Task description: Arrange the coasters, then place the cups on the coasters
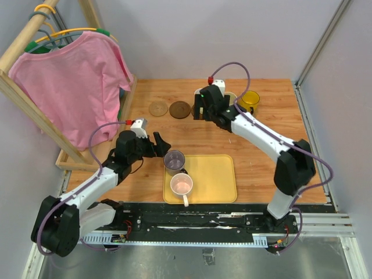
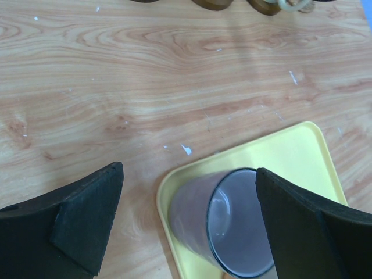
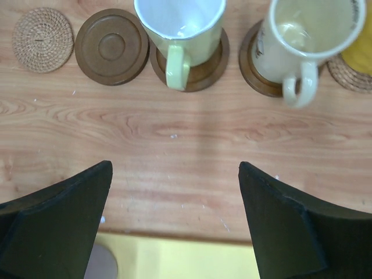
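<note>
Nearest the arms, the yellow tray (image 1: 215, 174) lies on the table (image 1: 174, 90) and holds two cups. The pink cup (image 1: 181, 185) stands near its left side, and the grey-purple cup (image 1: 174, 158) sits at its far left corner.

The left gripper (image 2: 189, 174) hangs over that corner with its jaws spread wide. In the left wrist view the grey-purple cup lies between them but is not pinched. This cup looks like the next one to be carried off.

Further out, the right gripper (image 3: 174, 168) hovers over bare wood just short of the row of coasters. Its jaws are spread and nothing is between them.

The five coasters lie in a line along the far part of the table, but the placing of the cups is not done yet. Going by the right wrist view:
- **Left end:** the woven coaster (image 3: 43, 39) and the dark brown coaster (image 3: 111, 46) beside it are both bare.
- **Third place:** the white-greenish cup (image 3: 180, 20) stands on the third coaster (image 3: 206, 72).
- **Fourth place:** the cream cup (image 3: 308, 35) stands on the fourth coaster (image 3: 247, 58).
- **Right end:** the yellow cup (image 1: 251, 100) rests on the last coaster (image 3: 346, 75), a woven one mostly out of frame.

Three cups are placed. The two on the tray are left, and two bare coasters wait for them.
</note>
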`<state>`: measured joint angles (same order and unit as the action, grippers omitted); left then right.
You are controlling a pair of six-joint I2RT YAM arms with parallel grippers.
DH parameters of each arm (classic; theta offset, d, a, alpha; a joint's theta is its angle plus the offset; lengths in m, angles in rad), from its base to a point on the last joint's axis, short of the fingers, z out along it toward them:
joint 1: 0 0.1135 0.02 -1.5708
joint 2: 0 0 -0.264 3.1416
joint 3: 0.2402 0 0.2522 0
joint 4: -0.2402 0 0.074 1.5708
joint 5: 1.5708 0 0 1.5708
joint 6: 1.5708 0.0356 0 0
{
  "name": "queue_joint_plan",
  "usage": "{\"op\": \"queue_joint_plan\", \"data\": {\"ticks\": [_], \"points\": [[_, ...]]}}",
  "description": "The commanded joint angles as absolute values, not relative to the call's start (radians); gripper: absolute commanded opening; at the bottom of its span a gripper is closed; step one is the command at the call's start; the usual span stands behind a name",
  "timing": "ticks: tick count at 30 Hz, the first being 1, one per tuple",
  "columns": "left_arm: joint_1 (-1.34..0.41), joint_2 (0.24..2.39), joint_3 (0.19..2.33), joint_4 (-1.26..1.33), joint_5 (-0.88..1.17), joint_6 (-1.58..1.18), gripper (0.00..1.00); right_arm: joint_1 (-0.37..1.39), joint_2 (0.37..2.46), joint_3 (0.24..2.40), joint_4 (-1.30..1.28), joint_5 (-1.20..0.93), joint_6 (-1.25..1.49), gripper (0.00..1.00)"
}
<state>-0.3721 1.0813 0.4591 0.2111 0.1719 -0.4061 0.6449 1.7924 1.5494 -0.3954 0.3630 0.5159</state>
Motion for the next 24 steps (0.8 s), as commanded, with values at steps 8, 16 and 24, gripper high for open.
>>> {"op": "queue_joint_plan", "data": {"ticks": [8,16,24], "points": [[-0.506,0.884,0.396,0.013,0.140,-0.499,1.00,0.654,1.293,1.059,-0.105,0.353,0.460,0.92],[-0.625,0.902,0.379,-0.003,0.083,-0.553,1.00,0.655,1.173,0.937,-0.097,0.312,0.440,0.93],[-0.682,0.969,0.385,0.027,0.063,-0.573,1.00,0.655,1.181,0.921,-0.135,0.289,0.431,0.93]]}}
